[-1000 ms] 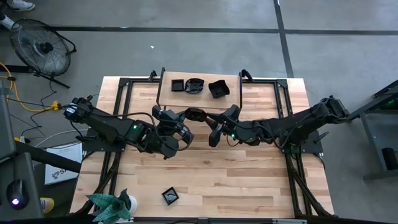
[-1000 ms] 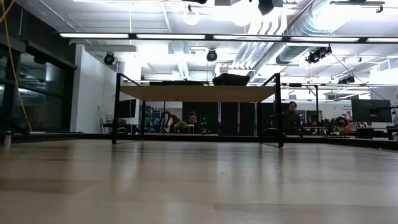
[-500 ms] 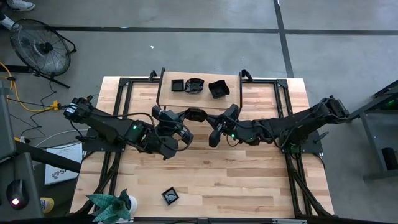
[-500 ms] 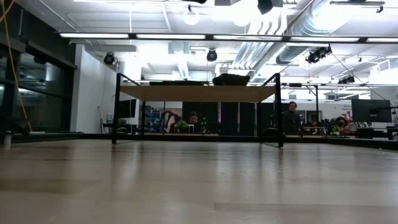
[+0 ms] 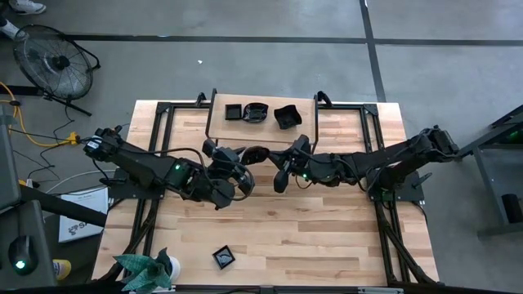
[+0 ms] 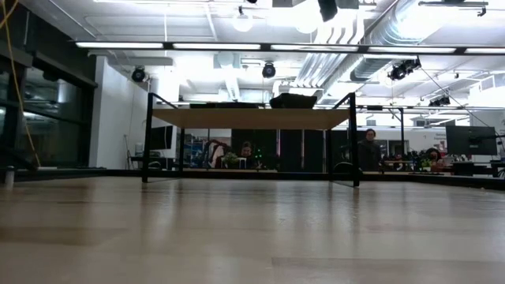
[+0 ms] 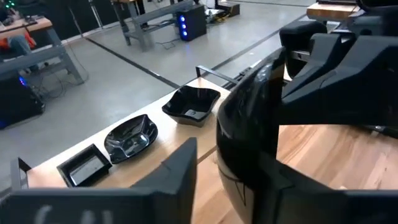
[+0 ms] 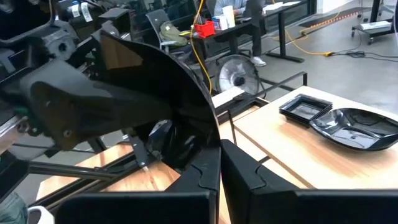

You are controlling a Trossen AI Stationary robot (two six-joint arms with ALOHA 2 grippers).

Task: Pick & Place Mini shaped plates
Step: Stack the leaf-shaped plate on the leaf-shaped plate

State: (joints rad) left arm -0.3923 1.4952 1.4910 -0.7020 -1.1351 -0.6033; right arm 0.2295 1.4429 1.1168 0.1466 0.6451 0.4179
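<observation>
One glossy black mini plate (image 5: 257,152) is held up in mid-air over the middle of the light wooden table (image 5: 327,237), right between the two grippers, so this looks like a hand-over.

What could go wrong: if the left gripper (image 5: 241,155) gets pulled away at an angle, the plate could be clipped and twisted out of the other grip. The dish is slick and only its edge seems to be pinched, so it could easily be dropped onto the wood. The raised wooden shelf (image 5: 306,108) at the back is also close, and the three black dishes (image 5: 256,112) already parked there could be knocked if the plate is swung in too low.

Jaws now. On the left gripper they are parted, with a gap of bare wood seen between one finger (image 7: 180,168) and the plate in its wrist view, so it looks released. The right gripper (image 5: 278,159) is clenched tight on the plate's rim, fingers (image 8: 202,174) pressed together around it.

One more small black plate (image 5: 223,257) is left lying at the front of the table.
</observation>
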